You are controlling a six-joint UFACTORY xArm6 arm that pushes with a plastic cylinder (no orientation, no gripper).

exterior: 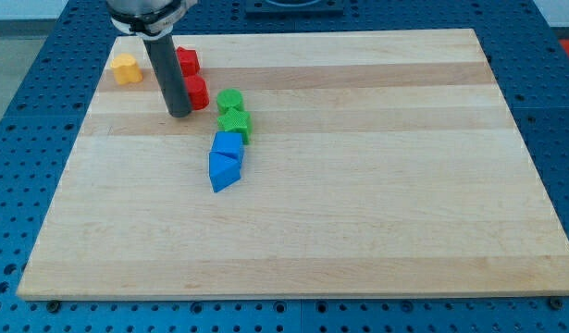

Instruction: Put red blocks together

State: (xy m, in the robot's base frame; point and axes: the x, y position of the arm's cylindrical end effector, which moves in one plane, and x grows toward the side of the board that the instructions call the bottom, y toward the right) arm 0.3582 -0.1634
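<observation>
My tip (179, 113) rests on the board (358, 222) near its top-left corner; it is a bare rod, so it grips nothing, it only pushes. The red cylinder (197, 93) lies just beside it at about 1 o'clock, half hidden by the rod, possibly touching; I cannot tell. The other red block (188, 61), shape unclear, sits close past the cylinder at roughly 12 o'clock. The 2 reds line up nearly top to bottom, so I judge a short push toward 12 would close them.
</observation>
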